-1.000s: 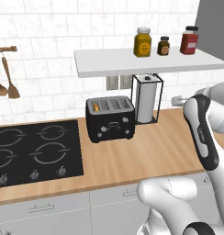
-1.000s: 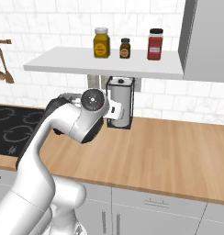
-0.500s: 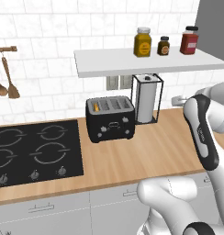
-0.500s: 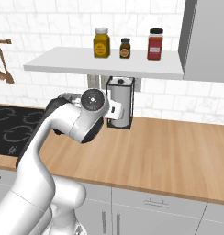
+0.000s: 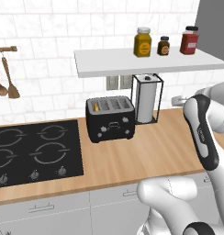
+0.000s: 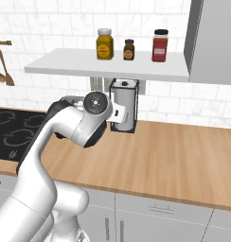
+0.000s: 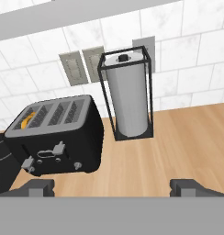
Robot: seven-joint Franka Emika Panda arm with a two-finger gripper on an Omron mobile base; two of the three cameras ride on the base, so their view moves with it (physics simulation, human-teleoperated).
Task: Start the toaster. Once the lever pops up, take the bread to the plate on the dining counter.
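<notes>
The toaster [image 5: 110,118] stands upright on the wooden table [image 5: 150,151], close to the tiled wall and beneath the left part of the white shelf [image 5: 146,61]. It has four slots on top, and small grey knobs and a lever are visible on its front. The bread [image 5: 96,107] sits in the leftmost slot as seen from the left base view, with only its orange top edge showing; in the hand view the same slice [image 7: 29,120] appears in the slot farthest from the paper towel holder.

The paper towel holder [image 5: 147,98], a black wire frame around a white roll, stands just beside the toaster on its right, apart from it. Two grey wall outlets [image 7: 81,66] are mounted on the tiles behind the two items. The black cooktop [image 5: 33,153] is set into the table to the left of the toaster.

Three jars [image 5: 164,41] stand on the shelf. Wooden spoons [image 5: 7,85] hang from a rail on the wall at far left.

The gripper [image 7: 113,188] is released, its two finger tips set wide apart and holding nothing. It faces the toaster and paper towel holder from well apart, above the table.
</notes>
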